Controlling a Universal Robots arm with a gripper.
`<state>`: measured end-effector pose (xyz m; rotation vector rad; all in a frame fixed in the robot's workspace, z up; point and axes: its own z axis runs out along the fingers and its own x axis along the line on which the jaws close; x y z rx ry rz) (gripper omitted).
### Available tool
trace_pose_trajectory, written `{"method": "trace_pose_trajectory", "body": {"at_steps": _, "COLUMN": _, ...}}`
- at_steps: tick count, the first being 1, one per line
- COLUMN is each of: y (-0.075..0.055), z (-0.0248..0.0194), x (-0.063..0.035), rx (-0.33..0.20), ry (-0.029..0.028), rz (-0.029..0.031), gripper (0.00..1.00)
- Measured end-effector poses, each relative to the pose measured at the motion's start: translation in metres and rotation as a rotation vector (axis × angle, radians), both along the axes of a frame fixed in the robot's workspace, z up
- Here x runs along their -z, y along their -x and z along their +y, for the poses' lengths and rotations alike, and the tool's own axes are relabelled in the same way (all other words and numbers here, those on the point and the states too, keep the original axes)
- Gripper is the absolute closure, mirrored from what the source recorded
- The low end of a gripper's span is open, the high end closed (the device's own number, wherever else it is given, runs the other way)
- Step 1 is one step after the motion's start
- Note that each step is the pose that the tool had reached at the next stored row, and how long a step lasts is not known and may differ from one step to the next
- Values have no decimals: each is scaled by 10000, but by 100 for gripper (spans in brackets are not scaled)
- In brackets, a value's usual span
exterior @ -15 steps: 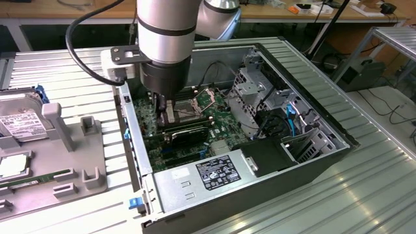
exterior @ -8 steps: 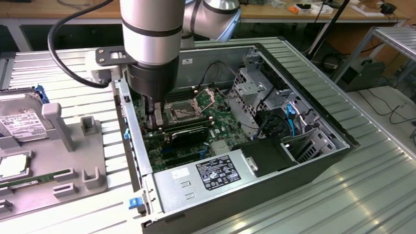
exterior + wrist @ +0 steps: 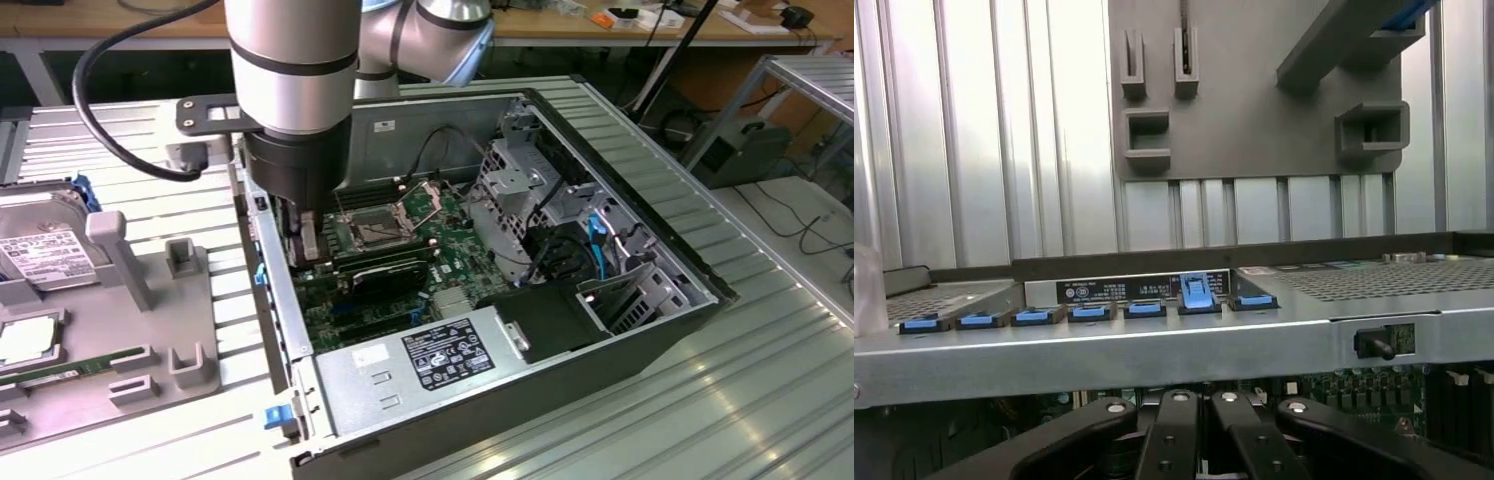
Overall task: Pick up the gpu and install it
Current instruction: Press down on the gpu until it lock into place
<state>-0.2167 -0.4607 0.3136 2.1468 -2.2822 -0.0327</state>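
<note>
Gripper lowered inside open computer case, gpu lying on motherboard just beside it.

Gpu: flat, dark-faced card, lying along motherboard, between processor socket and power supply, appearing seated in place. Fingers down near card's end by case's rear wall, close together in exterior view; in wrist view, black finger links drawn in toward one another, tips hidden below the frame, so cannot tell whether pinching card or merely beside it. Little room there: rear wall with row of blue slot clips tight against gripper on one side, drive cage across case on the other. Outside case, grey fixture tray on ribbed metal table, holding hard drive and memory stick.
</note>
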Motion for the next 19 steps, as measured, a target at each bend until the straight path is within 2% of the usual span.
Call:
{"method": "trace_pose_trajectory", "body": {"at_steps": 8, "y": 34, "z": 0, "x": 4, "rx": 20, "ry": 0, "rz": 5, "gripper": 89}}
{"method": "trace_pose_trajectory", "body": {"at_steps": 16, "y": -55, "z": 0, "x": 5, "rx": 21, "ry": -2, "rz": 97, "gripper": 89}}
{"method": "trace_pose_trajectory", "body": {"at_steps": 17, "y": -55, "z": 0, "x": 6, "rx": 21, "ry": -4, "rz": 131, "gripper": 89}}
{"method": "trace_pose_trajectory", "body": {"at_steps": 19, "y": -55, "z": 0, "x": 5, "rx": 25, "ry": 0, "rz": 409, "gripper": 89}}
